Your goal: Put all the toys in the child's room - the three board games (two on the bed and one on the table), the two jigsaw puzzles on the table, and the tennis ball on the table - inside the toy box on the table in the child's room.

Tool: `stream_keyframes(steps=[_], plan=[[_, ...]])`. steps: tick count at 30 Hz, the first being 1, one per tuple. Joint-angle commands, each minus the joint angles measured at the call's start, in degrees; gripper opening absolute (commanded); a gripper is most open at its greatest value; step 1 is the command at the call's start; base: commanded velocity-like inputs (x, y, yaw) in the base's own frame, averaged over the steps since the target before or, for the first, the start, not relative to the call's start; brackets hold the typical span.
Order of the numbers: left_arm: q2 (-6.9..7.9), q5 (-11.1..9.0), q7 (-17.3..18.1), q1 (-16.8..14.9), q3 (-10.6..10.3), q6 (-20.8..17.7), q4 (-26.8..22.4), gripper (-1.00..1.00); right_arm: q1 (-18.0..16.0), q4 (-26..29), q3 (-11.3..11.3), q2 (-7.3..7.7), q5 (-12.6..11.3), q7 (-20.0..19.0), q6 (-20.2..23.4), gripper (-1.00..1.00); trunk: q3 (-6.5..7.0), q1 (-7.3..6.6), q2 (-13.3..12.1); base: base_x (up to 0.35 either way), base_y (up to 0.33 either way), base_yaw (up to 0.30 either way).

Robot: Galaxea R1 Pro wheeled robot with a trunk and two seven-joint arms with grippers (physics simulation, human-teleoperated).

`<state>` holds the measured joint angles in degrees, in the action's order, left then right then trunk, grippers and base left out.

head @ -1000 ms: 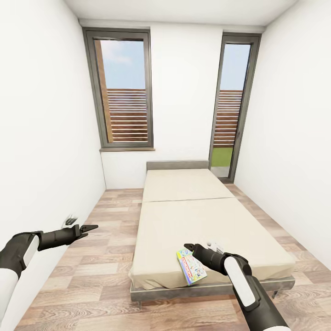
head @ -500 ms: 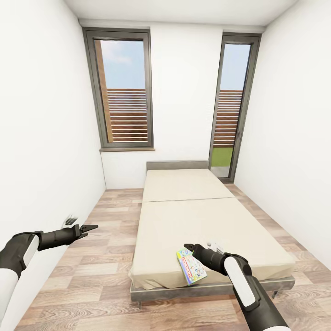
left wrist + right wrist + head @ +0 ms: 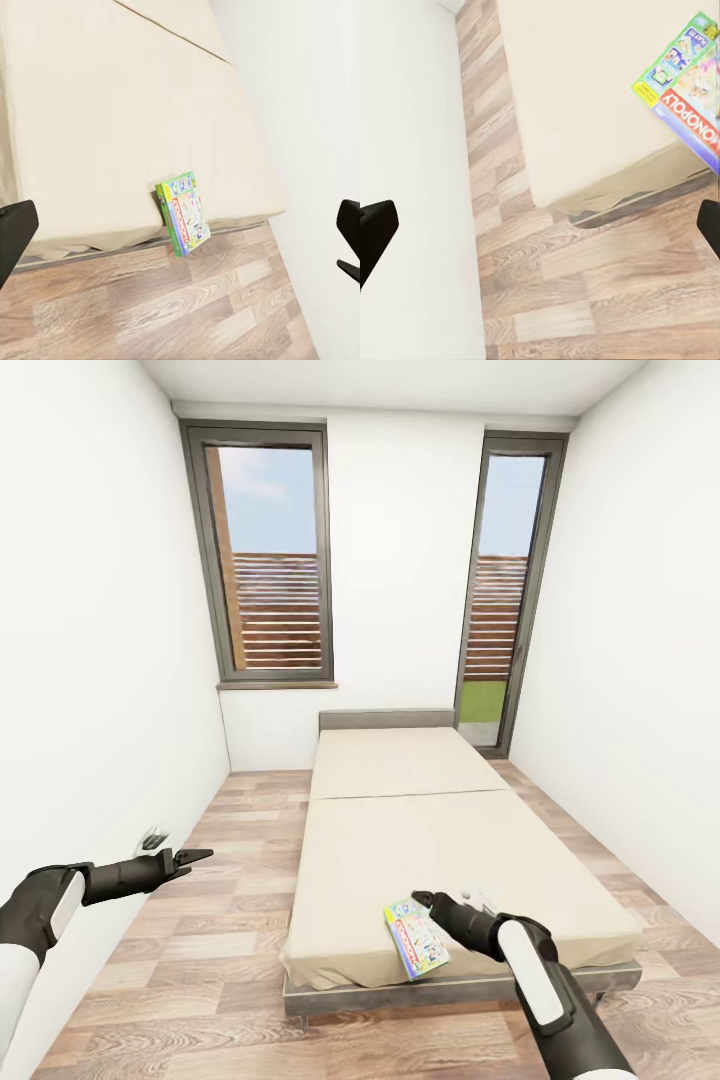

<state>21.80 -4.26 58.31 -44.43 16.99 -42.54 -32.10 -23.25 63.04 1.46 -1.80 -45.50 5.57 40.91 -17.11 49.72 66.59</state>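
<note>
One board game overhangs bed edge; right tool beside it, both tools apart, left tool clear

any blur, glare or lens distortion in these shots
Head view: sharp and evenly lit, no glare; wide-angle stretch tilts the window frames and walls. Left wrist view: soft, the board game's title readable. Right wrist view: sharper, "MONOPOLY" reads on the box.

The black right gripper on its white-sleeved arm has shifted slightly toward three o'clock in the head view, moving across the beige mattress of the grey-framed bed, away from the green-edged pale blue board game box at the mattress edge.
</note>
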Motion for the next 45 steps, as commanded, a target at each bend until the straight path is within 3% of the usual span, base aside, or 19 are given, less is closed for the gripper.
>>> stream_keyframes(steps=[1,14,36,42,45], plan=[[0.0,-0.22,0.05,-0.04,0.06,-0.43,0.02,1.0,-0.07,-0.31,0.53,-0.03,-0.62,0.58,0.33,1.0,-0.08,0.0,0.05,0.0,0.0,0.0],[0.0,-0.22,0.05,-0.04,0.05,-0.43,0.02,1.0,-4.8,-12.79,3.56,1.74,-0.65,0.33,0.91,1.0,-0.08,0.0,0.05,0.0,0.0,0.0],[0.0,-0.22,0.05,-0.04,0.0,-0.43,0.02,1.0,-5.64,-15.36,4.06,3.12,-0.66,0.23,0.87,1.0,-0.08,0.0,0.05,0.0,0.0,0.0],[0.02,-0.22,0.05,-0.04,0.02,-0.45,0.02,1.0,-6.4,-20.37,4.98,5.61,-0.66,0.13,-0.15,1.0,-0.08,0.0,0.05,0.0,0.0,0.0],[0.06,-0.28,0.05,-0.04,0.04,-0.44,0.02,1.0,-8.07,-26.9,6.58,7.21,-0.71,-1.59,-2.14,1.0,-0.08,0.0,0.05,0.0,0.0,0.0]])
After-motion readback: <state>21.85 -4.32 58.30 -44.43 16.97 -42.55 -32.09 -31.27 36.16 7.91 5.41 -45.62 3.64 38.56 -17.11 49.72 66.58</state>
